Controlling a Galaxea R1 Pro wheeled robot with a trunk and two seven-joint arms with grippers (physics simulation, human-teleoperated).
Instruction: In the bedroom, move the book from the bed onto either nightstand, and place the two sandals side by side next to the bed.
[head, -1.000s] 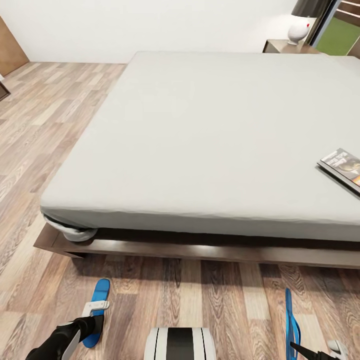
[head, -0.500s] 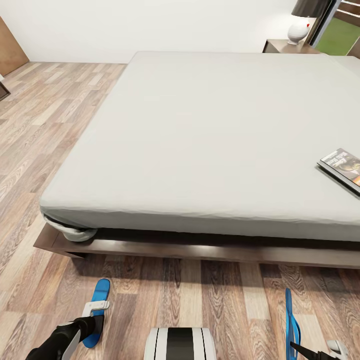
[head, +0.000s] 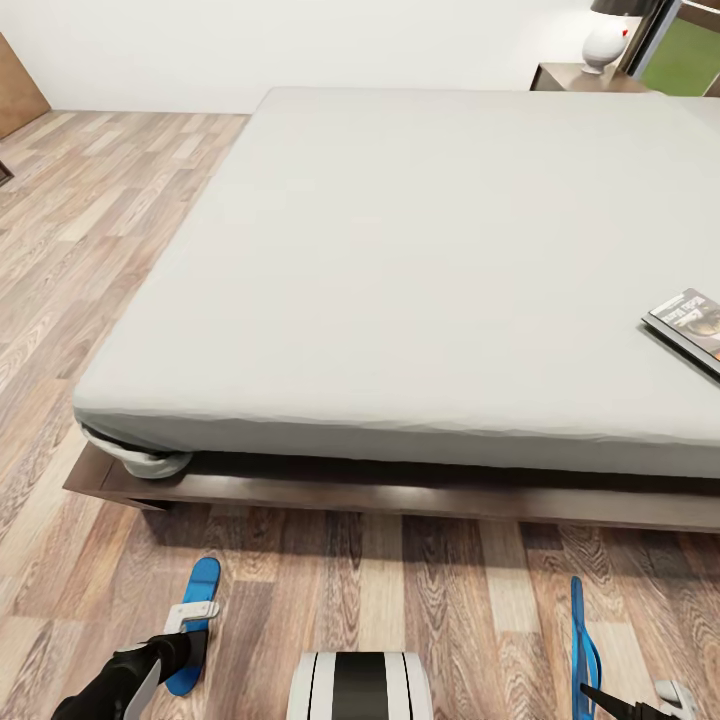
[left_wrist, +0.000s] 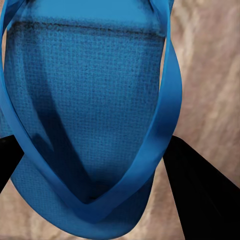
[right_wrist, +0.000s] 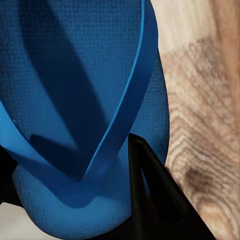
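The book (head: 689, 325) lay flat on the bed (head: 420, 250), near its front edge. Above the floor (head: 60, 260) before the bed, the left gripper (head: 187, 628) held one sandal (head: 196, 612), its dark fingers (left_wrist: 197, 192) either side of the sole. The right gripper (head: 628, 702) gripped the other sandal (head: 581, 645), turned on edge. The two sandals were well apart. Beyond the bed's far corner stood a nightstand (head: 585, 77) carrying a lamp (head: 610, 35).

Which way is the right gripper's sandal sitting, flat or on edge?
On edge. In the head view, the sandal at the right gripper shows as a thin blue sliver above the floor.
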